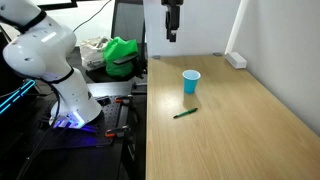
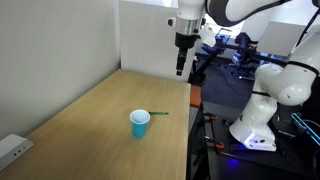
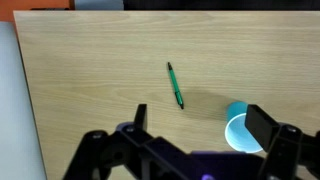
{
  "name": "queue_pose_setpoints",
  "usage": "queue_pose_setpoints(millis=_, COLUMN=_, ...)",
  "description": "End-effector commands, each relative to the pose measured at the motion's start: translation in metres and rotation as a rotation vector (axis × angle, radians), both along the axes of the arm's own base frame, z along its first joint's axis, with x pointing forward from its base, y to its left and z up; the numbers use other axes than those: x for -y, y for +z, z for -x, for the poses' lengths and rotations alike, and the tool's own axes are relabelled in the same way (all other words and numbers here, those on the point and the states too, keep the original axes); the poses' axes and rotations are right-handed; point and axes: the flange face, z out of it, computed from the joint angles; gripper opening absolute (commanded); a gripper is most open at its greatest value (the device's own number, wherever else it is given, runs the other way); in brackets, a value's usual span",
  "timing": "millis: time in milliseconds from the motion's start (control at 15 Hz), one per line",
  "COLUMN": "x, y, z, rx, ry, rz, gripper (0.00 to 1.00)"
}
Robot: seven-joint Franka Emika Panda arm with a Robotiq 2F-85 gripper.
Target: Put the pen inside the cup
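1. Pen (image 3: 175, 85): thin, short and dark green, like a straight stick. I see it lying flat on the bare wood, slanted in the wrist view. It is just beside the cup but does not touch it. In the exterior views it shows as a small dark sliver (image 1: 185, 113) (image 2: 158, 113).
2. Cup (image 1: 191, 82): small, light blue, plain, with no handle, narrowing a little toward the base. It stands upright near the middle of the table with its mouth open upward (image 2: 140, 123). In the wrist view it sits to the right of the pen, its rim partly behind one finger (image 3: 238, 128).
3. Gripper (image 3: 200, 122): its dark fingers are spread wide, with table and part of the cup showing between them and nothing held. In both exterior views it (image 1: 172, 38) (image 2: 181, 70) hangs high above the table, well apart from pen and cup.
4. Table (image 1: 250, 130): light wood grain.
5. White box (image 1: 236, 60): at the far right table edge, against the wall.
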Motion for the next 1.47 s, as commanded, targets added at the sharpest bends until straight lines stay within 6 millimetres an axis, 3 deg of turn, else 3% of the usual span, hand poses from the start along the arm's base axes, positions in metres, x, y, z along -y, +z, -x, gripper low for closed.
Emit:
queue_pose_setpoints(millis=0, x=0.000, y=0.000, z=0.000, rx=-0.001, ry=0.000, rz=0.000, gripper=1.00)
queue_pose_setpoints(millis=467, x=0.001, y=0.001, z=-0.001, rx=0.017, ry=0.004, rz=0.006, gripper=1.00)
queue_pose_setpoints(millis=867, x=0.022, y=-0.001, z=-0.017, rx=0.126, ry=0.007, rz=0.004, gripper=1.00)
queue_pose_setpoints(millis=1400, x=0.058, y=-0.048, z=-0.040, rx=0.191, ry=0.096, rz=-0.027, gripper=1.00)
